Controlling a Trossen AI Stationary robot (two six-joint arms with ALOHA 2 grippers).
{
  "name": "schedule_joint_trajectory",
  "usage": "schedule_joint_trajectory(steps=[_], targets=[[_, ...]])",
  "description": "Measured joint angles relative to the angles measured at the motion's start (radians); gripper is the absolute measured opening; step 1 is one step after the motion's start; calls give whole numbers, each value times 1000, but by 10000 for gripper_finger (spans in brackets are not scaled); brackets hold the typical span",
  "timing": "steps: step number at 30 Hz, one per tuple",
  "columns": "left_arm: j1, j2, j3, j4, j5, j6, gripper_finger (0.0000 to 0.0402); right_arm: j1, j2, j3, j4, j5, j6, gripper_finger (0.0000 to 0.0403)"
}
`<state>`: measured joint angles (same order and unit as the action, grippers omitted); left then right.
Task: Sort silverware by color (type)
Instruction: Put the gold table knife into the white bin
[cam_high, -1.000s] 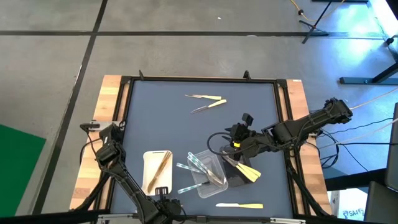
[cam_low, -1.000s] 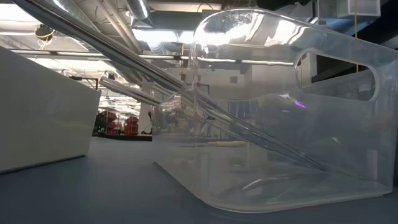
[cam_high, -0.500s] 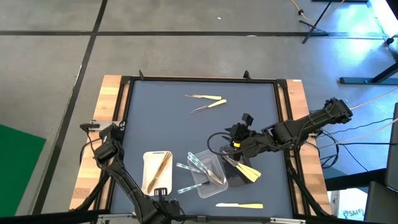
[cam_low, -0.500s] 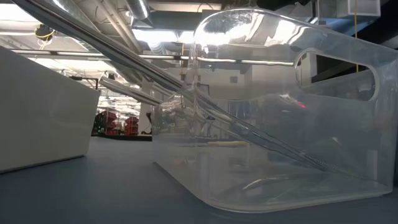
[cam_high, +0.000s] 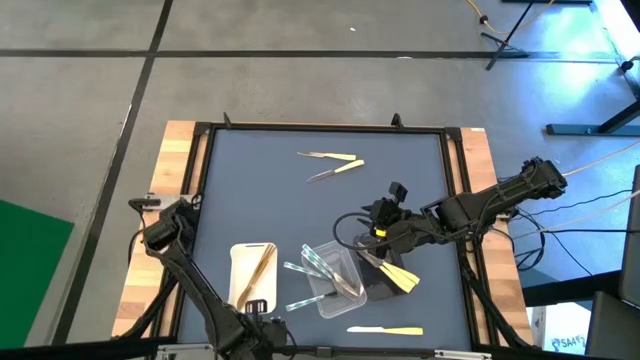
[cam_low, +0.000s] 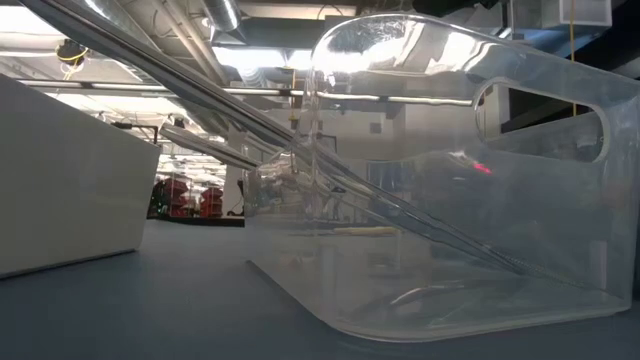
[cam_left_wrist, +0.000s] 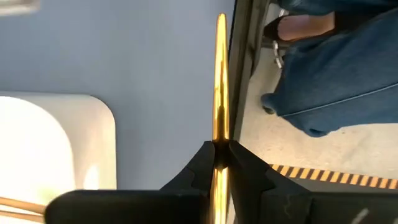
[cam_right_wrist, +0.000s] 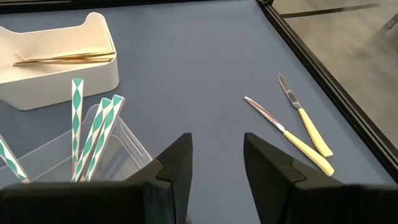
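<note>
My left gripper (cam_high: 257, 305) hangs at the near end of the white tray (cam_high: 238, 285) and is shut on a thin gold-coloured utensil (cam_left_wrist: 219, 81). More gold-coloured metal utensils (cam_high: 262, 268) lie in that tray. The clear tray (cam_high: 340, 290) holds green-and-white-handled utensils (cam_right_wrist: 93, 134), which lean on its wall. Pale yellow ones (cam_high: 398, 275) lie in the black tray (cam_high: 375, 292). My right gripper (cam_high: 378, 232) is open above the black tray, with nothing between its fingers (cam_right_wrist: 177, 165). Two yellow-handled knives (cam_right_wrist: 298, 134) lie flat on the far part of the table. My left gripper pinches the gold-coloured utensil (cam_left_wrist: 219, 138) between its two fingertips, seen edge-on. The fingers point steeply down. The utensil sticks straight out past them, over the blue table beside the white tray (cam_left_wrist: 56, 143). I cannot tell whether its free end (cam_left_wrist: 221, 22) touches anything.
One more yellow-handled utensil (cam_high: 385, 330) lies near the table's front edge. The low view is filled by the clear tray's wall (cam_low: 450, 200), with the white tray (cam_low: 60, 190) to its left. A person's jeans and shoe (cam_left_wrist: 323, 68) show just past the table's black rim.
My left arm has risen with the gold-coloured utensil. Its elbow has swung toward the table's left edge, while the gripper stays by the near end of the white tray.
</note>
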<state>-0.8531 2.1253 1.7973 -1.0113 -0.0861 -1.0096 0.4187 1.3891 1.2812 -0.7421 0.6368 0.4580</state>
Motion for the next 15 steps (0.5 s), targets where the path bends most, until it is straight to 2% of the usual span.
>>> schedule_joint_trajectory(steps=[15], targets=[[56,-114,0,-23,-13,0,25,0,0,0,0,0,0,131]])
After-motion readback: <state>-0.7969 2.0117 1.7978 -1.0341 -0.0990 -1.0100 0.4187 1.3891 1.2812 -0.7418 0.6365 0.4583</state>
